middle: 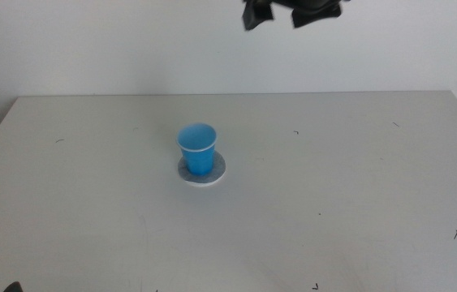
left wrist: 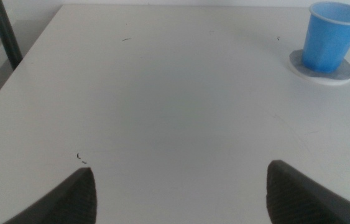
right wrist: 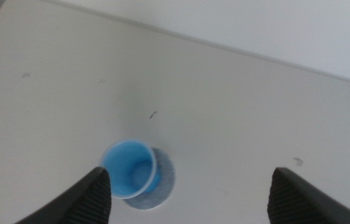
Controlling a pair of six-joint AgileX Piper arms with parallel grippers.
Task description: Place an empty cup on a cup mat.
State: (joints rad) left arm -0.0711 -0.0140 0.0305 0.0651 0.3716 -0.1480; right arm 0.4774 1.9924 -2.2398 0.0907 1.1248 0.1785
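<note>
Middle view: cup (middle: 197,148) just left of frame centre, upright on the mat (middle: 203,170), mouth up, long axis vertical, narrow base down on the disc. Mat flat on the table (middle: 358,178), its grey rim showing round the base, more to the right and front. Right gripper (middle: 292,14) high at the top edge, right of centre, well apart from the cup, dark against the wall. Right wrist view, looking down at a slant: cup (right wrist: 129,168) in the lower left, nothing inside, blue bottom plainly seen; mat (right wrist: 156,180) peeking out beside it; jaws spread wide, gripping nothing. Left wrist view: left gripper (left wrist: 178,190) low over bare table, jaws wide apart and holding nothing; cup (left wrist: 330,36) upright on the mat (left wrist: 324,70) at upper right, far from the jaws.
</note>
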